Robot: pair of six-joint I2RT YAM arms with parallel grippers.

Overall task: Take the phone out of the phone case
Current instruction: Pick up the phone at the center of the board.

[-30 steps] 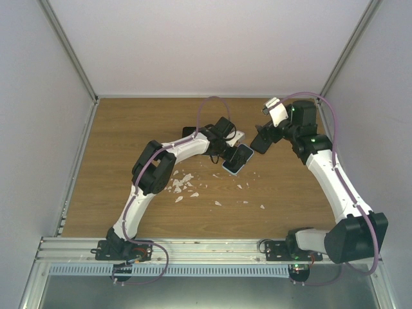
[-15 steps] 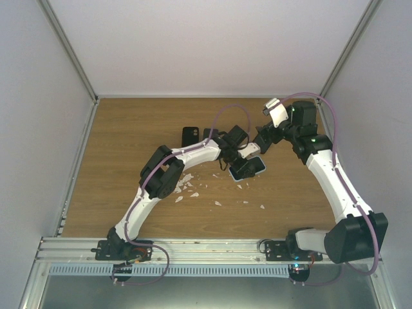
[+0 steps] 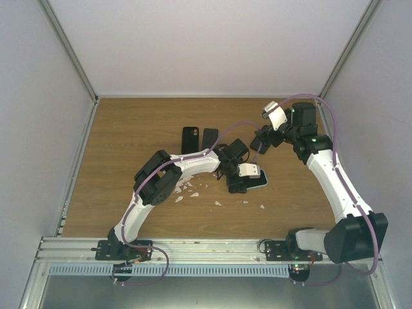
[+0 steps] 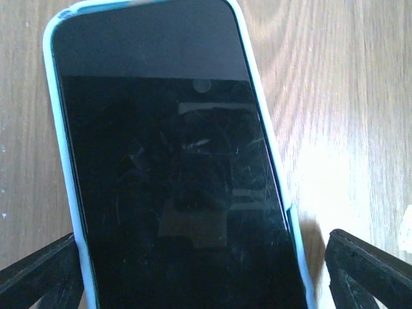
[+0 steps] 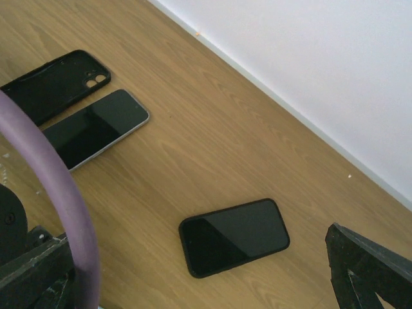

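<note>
A phone (image 4: 174, 180) with a dark screen sits in a light blue phone case (image 4: 64, 161) and lies flat on the wooden table. It fills the left wrist view. My left gripper (image 4: 203, 283) is open and straddles the phone's near end, one finger on each side; the right finger stands apart from the case. From above, that phone (image 3: 259, 180) lies crosswise at mid-table, under the left gripper (image 3: 243, 180). My right gripper (image 3: 262, 138) hovers open just behind it, holding nothing.
An empty black case (image 3: 190, 140) and a bare phone (image 3: 210, 138) lie side by side further back. In the right wrist view another phone in a black case (image 5: 235, 237) lies below the right gripper (image 5: 203, 277). White crumbs (image 3: 183, 183) litter the table by the left arm.
My left gripper and the blue-cased phone have slid toward the near edge, the phone turning crosswise. This uncovered the black case and bare phone. The right arm barely moved.
</note>
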